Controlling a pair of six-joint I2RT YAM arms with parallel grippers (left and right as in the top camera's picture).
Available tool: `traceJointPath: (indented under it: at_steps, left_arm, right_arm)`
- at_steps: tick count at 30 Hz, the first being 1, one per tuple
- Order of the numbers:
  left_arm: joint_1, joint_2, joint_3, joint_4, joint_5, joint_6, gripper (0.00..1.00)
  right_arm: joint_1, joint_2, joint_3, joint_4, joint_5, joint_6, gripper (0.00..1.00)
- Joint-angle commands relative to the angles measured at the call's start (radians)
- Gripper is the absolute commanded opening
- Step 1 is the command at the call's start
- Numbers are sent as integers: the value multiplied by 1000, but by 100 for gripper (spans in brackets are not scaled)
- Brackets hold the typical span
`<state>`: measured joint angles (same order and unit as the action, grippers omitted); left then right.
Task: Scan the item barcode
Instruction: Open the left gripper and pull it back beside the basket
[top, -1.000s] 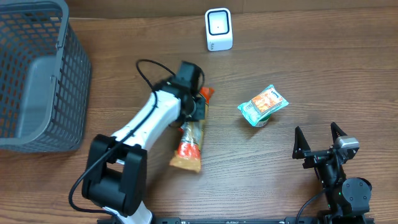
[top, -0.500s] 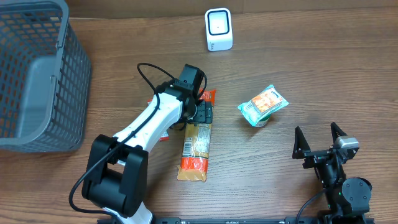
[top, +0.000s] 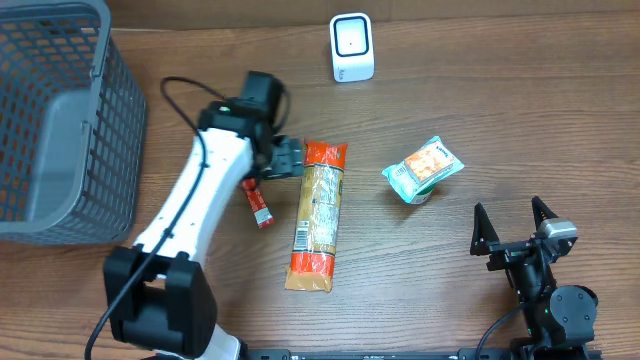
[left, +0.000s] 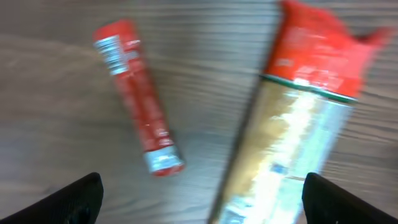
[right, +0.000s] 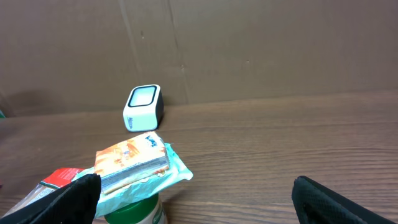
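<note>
2 sets of jaws, on the left gripper (top: 292, 158) and right gripper (top: 508, 214), stand open and empty. We see the long packet (top: 318, 215) lying flat mid-table, lengthwise near-to-far, red top toward the scanner (top: 351, 47).

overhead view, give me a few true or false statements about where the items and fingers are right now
1. The left fingers are clamped on the long bag. False: they stand open, and the bag lies flat on the table.
2. The small red stick lies beside the long bag without touching it. True.
3. The white scanner sits inside the basket. False: it stands on the table, well away from the basket.
4. The right fingers are open and hold nothing. True.
</note>
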<state>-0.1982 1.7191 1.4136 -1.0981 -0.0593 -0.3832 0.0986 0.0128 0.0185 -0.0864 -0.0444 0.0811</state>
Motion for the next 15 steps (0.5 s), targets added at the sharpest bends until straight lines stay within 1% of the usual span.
traceJointPath:
  at_steps: [1,9,11,13,15]
  left_arm:
    - [91,-11,10,-20,-27,-4,93]
    - [261,-11,10,-27,-31,58,96]
    - [298,-11,10,-26,-40,58,96]
    - [326,-11,10,-19,-41,45,100]
    - [350,-11,10,-20,-37,34,100]
  right_arm:
    - [-3,-10,-11,5,1,-3,100]
    - [-3,-10,-11,5,1,-3,100]
    - [-3,-10,-11,5,1,-3,100]
    - [-3,-10,-11,5,1,-3,100]
    - [-3,-10,-11,5,1,-3,100]
